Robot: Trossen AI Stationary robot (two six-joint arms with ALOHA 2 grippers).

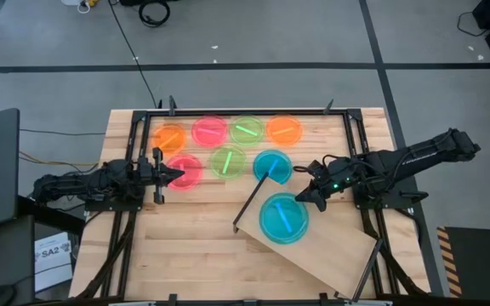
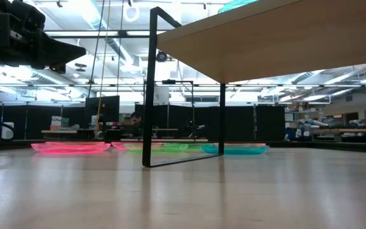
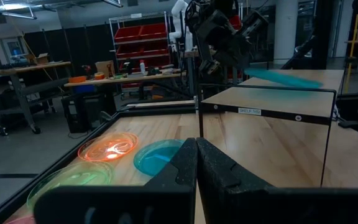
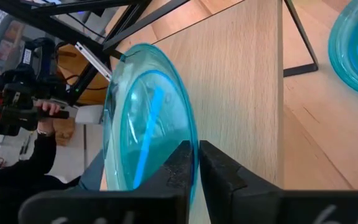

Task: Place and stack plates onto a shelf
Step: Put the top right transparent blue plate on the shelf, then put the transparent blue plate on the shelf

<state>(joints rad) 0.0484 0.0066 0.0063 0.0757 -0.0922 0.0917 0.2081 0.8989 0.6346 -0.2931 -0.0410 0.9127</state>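
Eight translucent plates show in the high view. Seven lie flat on the table: orange [image 1: 170, 138], pink [image 1: 209, 131], green [image 1: 247, 129], orange [image 1: 284, 129], pink [image 1: 185, 170], green [image 1: 228, 161], blue [image 1: 272, 166]. The eighth, a blue plate [image 1: 283, 218], is over the shelf [image 1: 330, 251], a light board on black legs standing askew on the table. My right gripper [image 1: 310, 196] is shut on this plate. My left gripper [image 1: 173, 175] is shut and hangs raised over the near pink plate's left edge, touching nothing. My right gripper pinches the blue plate's rim [image 4: 193, 146] between its two fingers, on the plate's far right side. The fingers slant down from the table's right. The plate [image 3: 284, 78] sits low over the shelf's board; I cannot tell whether it touches the board.
The shelf's black leg frame [image 2: 150, 95] stands near the table's middle, its board [image 2: 265, 38] overhead in the low view. Black rails [image 1: 245, 111] border the table's far and side edges. A person's hand [image 4: 45, 109] with a dark device shows beyond the table.
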